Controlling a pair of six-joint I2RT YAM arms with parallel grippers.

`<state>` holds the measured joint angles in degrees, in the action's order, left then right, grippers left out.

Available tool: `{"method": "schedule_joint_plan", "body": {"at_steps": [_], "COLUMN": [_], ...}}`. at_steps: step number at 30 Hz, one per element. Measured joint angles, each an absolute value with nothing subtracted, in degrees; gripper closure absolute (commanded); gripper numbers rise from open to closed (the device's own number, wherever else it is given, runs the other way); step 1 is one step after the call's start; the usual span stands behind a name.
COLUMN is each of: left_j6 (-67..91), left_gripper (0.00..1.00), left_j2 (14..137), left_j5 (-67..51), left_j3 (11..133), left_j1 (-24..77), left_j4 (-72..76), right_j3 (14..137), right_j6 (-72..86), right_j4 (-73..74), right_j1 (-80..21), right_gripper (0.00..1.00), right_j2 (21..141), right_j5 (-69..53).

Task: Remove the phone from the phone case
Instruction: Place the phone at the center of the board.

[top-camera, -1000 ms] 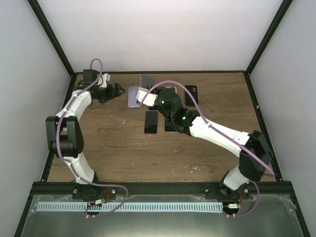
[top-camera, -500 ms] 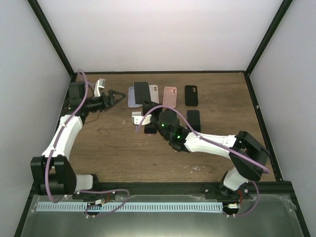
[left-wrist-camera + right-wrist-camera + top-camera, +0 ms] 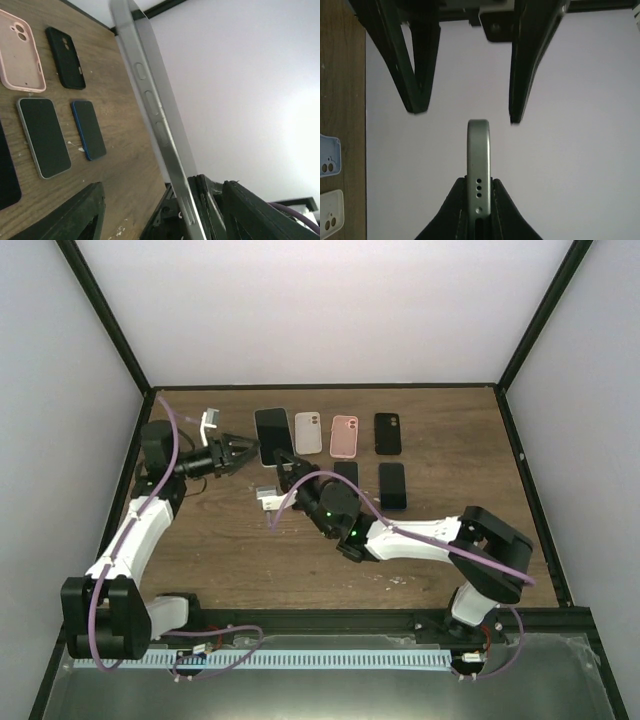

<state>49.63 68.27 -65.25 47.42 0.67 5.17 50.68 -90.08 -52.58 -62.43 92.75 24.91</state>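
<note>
Right fingers (image 3: 200, 200) clamping the bare phone (image 3: 150, 100) by its edge — keeping it aloft; left fingers (image 3: 465, 112) spread, gripping nothing.

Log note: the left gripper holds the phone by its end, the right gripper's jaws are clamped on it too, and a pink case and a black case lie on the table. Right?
Not quite. The left gripper is not clamped: the left wrist view shows its jaws open. Only the right gripper holds it. The pink case and black case do lie on the table.
</note>
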Motion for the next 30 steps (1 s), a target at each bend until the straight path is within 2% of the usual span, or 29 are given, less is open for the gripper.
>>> {"method": "schedule_joint_plan", "body": {"at_steps": [6, 10, 15, 19, 26, 30], "left_j6": [52.88, 53.98, 54.89, 56.8, 54.76, 50.37], "left_gripper": [0.58, 0.77, 0.93, 1.0, 1.0, 1.0], "left_j2": [68.23, 68.25, 68.31, 68.55, 70.37, 72.07], "left_j5": [-65.71, -65.58, -65.19, -65.36, -66.61, -67.48], "left_j3": [46.41, 46.3, 45.98, 46.0, 46.09, 47.59], "left_j1": [2.81, 2.87, 2.9, 2.83, 1.65, 0.03], "left_j4": [8.21, 8.95, 9.72, 9.8, 9.02, 4.8], "right_j3": [50.68, 50.68, 50.68, 50.37, 49.95, 49.71], "right_j6": [-91.07, -91.83, -93.25, -94.37, -95.04, -91.72], "right_j4": [-53.63, -54.59, -56.27, -57.45, -58.92, -54.94], "right_j1": [-64.34, -64.77, -64.86, -64.84, -65.01, -64.95], "right_gripper": [0.99, 0.96, 0.92, 0.68, 0.29, 0.14], "right_j2": [94.26, 95.04, 95.18, 96.25, 96.18, 94.19], "right_j5": [25.15, 25.26, 25.5, 25.71, 24.99, 24.64]}}
